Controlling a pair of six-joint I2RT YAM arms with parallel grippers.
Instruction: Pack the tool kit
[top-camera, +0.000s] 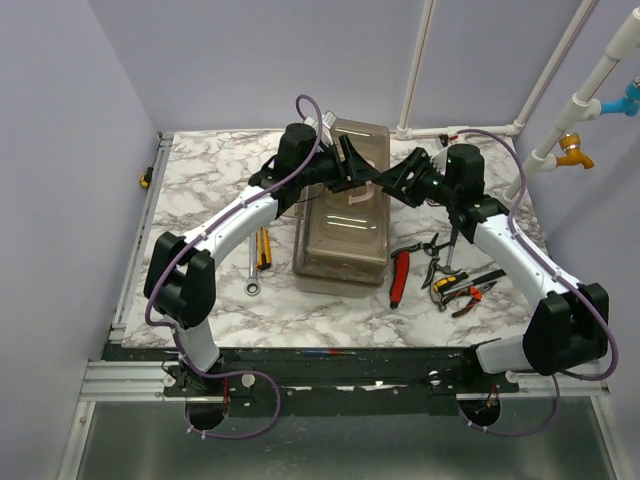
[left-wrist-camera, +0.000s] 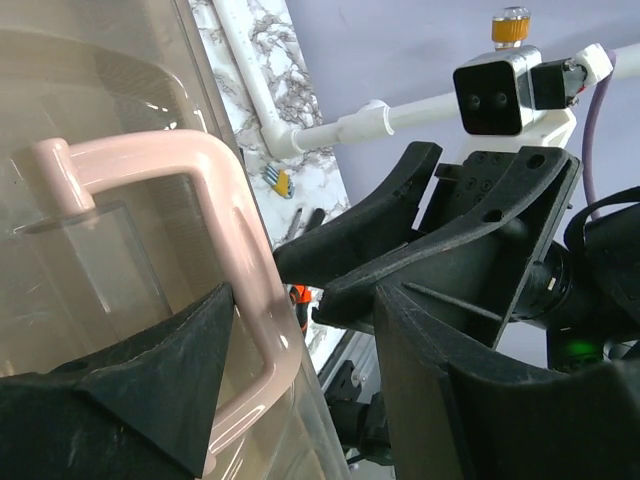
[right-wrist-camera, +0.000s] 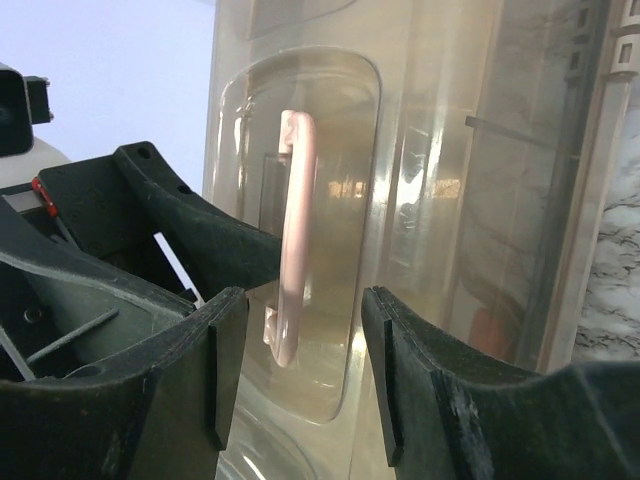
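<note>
Though the toolbox lid (top-camera: 340, 238) is smoky, its handle (right-wrist-camera: 297, 230) is pink.

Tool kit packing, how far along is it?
Early. The beige-grey plastic toolbox is shut, and nothing is visibly packed. In hand: the left gripper and right gripper, both open, flank its pink handle. Remaining: the silver wrench, yellow-handled tools, red-handled cutter and black-handled pliers lie loose on the marble table.
</note>
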